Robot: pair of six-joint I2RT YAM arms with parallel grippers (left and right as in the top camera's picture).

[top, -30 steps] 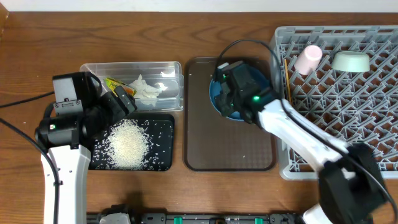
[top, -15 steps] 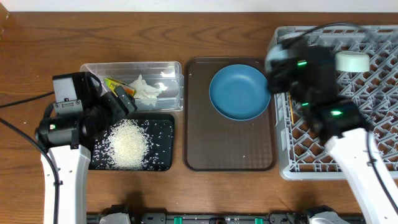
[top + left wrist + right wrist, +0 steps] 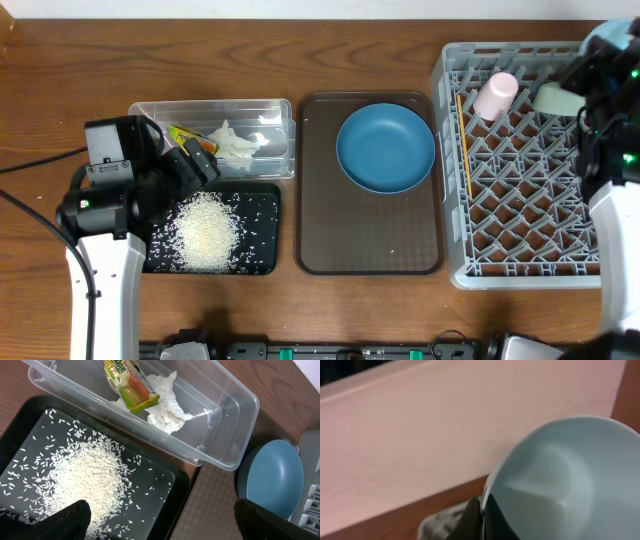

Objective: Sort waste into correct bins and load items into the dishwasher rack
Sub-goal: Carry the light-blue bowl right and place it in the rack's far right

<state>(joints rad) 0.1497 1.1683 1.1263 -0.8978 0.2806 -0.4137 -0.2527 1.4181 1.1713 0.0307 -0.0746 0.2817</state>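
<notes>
One round blue plate [image 3: 385, 148], one pale green bowl [image 3: 552, 99], one pink cup [image 3: 495, 96], one black tray [image 3: 265, 262], one brown tray [image 3: 370, 230], one clear plastic tub [image 3: 275, 160].

The left arm [image 3: 105, 215] is standing up from the near left edge, the left gripper [image 3: 162, 522] hanging with fingers spread wide. The right arm [image 3: 612, 190] is reaching along the right edge toward the far right corner, the right gripper [image 3: 481, 516] pinching the rim of a light blue bowl [image 3: 555, 475].
</notes>
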